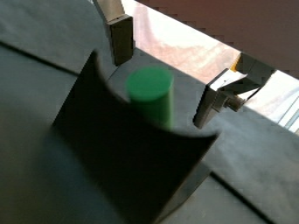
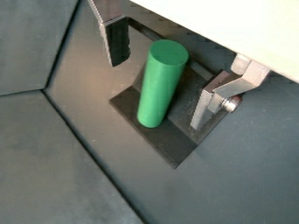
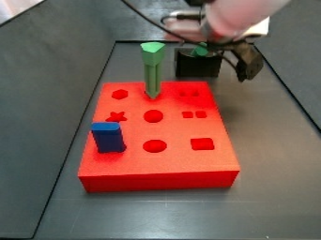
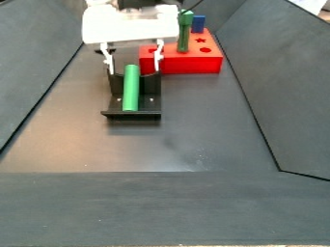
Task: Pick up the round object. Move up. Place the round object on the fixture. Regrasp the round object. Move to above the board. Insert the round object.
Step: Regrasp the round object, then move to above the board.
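Over the fixture (image 4: 133,104), near the far end of the floor, hangs the gripper (image 4: 131,56). Its fingers (image 2: 208,107) are spread wide, one on each side of the peg (image 2: 160,83), and they are not touching it. They hold nothing.

The peg (image 4: 130,86) is green and smooth. It rests in the curved notch of the fixture (image 2: 158,136), leaning back against the dark wall. It looks like it was set down there, so the next job is most likely to grab it again.

What matters most is how the peg lies next to the fingers. In both wrist views the peg (image 1: 149,96) sits right in the gap between the two silver plates (image 1: 118,39). Its long way runs across the line that joins the fingers, so they would close on its round sides, not on its flat ends. That is a good way to pinch it. I think the gripper only needs to come down a little and squeeze.

Just beyond the fixture sits the red board (image 3: 157,141). It has a green peg with a pointy top (image 3: 152,70) standing in one hole and a blue block (image 3: 108,137) on it. A round hole (image 3: 153,116) in the middle looks free.
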